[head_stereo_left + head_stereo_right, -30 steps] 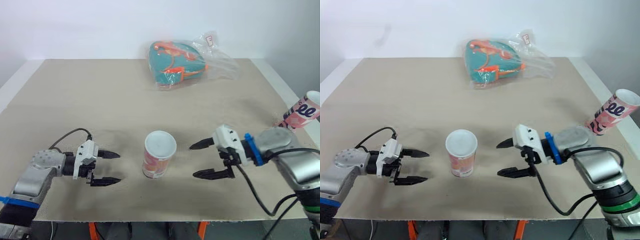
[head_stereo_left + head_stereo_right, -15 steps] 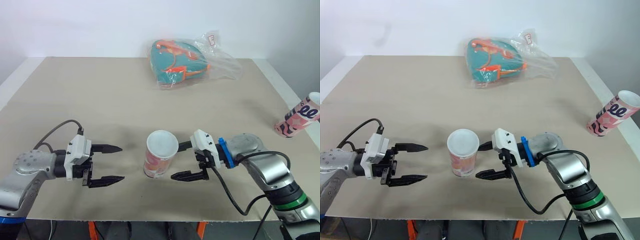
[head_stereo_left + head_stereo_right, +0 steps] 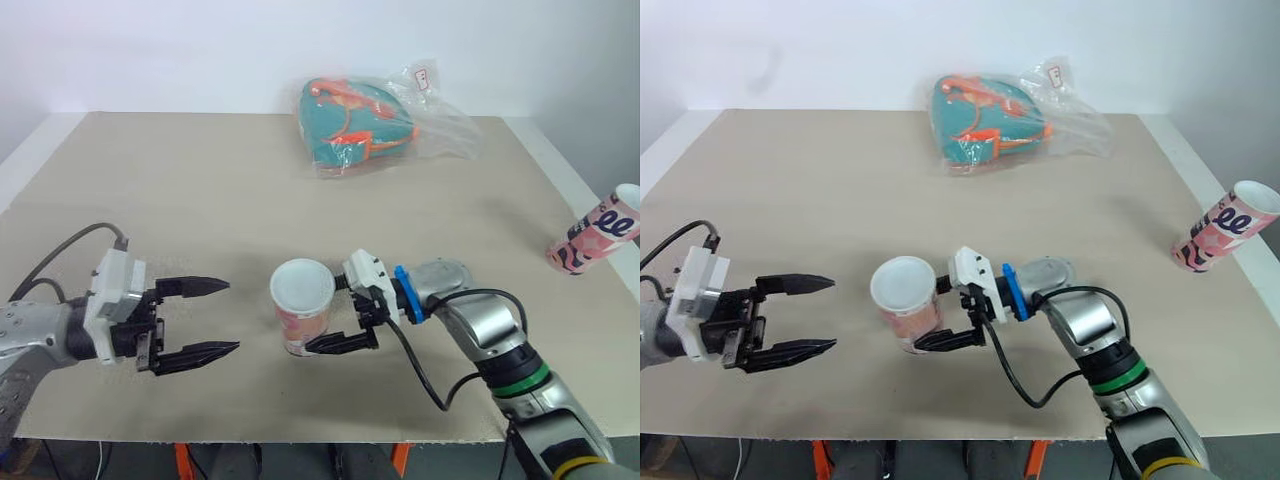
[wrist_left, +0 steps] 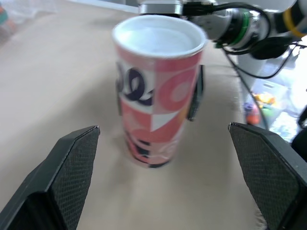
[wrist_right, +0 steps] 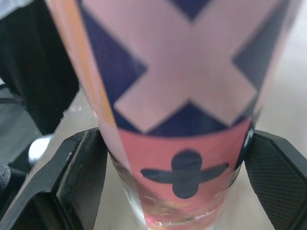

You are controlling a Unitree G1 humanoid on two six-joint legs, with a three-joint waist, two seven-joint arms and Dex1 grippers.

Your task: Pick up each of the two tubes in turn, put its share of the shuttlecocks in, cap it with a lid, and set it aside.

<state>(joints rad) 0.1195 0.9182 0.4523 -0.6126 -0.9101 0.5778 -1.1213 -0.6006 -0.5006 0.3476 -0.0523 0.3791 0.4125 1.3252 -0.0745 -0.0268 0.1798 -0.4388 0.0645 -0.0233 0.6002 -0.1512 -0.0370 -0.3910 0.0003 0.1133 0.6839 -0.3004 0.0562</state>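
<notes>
A pink patterned tube with a white top stands near the table's front middle, leaning slightly left. My right gripper reaches in from the right, and its black fingers press on both sides of the tube's lower half. My left gripper hangs open a hand's width left of the tube, nothing between its fingers. A second pink tube lies tilted at the table's right edge, open mouth up.
A clear plastic bag with teal and orange contents lies at the back middle of the beige table. The front edge runs close below both grippers. Bare tabletop spreads across the left and centre.
My right gripper slid left until its fingers enclosed the tube, and the tube shifted a little left. My left gripper rose higher above the table.
</notes>
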